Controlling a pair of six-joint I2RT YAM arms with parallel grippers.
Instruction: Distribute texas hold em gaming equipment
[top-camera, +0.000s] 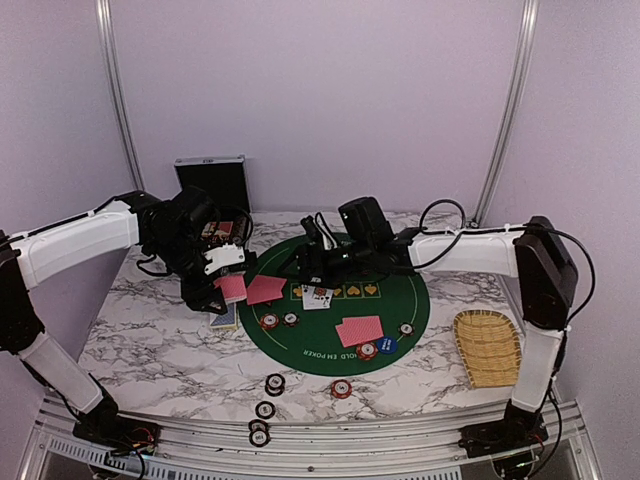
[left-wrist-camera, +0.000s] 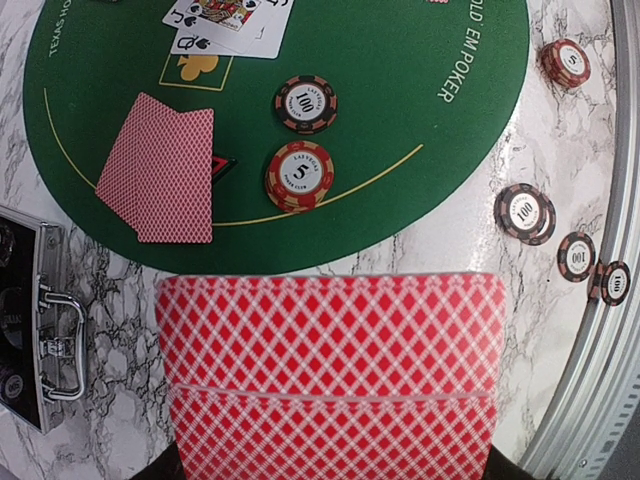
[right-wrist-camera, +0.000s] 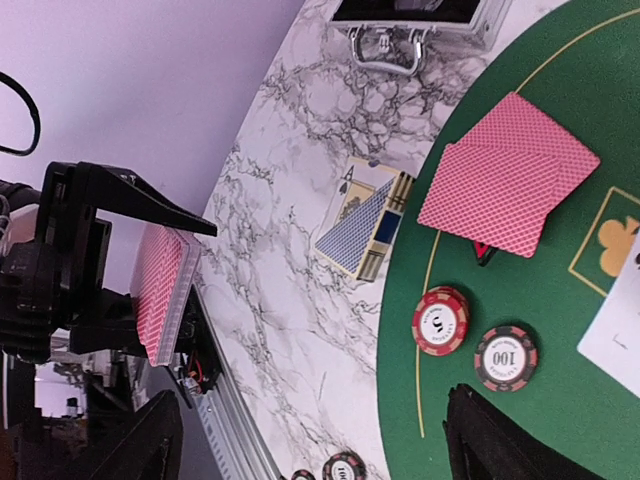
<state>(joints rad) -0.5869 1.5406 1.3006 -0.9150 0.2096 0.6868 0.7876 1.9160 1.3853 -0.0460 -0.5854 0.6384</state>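
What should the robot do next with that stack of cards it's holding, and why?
Probably bring the right fingers over to the card deck pinched in the left fingers and take the top card. The right fingers are open and hold nothing, and face-down pairs lie on the green mat, so another deal seems likely.

There were two face-down card pairs (top-camera: 265, 290), two decks (left-wrist-camera: 330, 370), at least eight poker chips (top-camera: 341, 388), one blue disc (top-camera: 387, 345), one tray (top-camera: 487, 347) and one case (top-camera: 212, 180).
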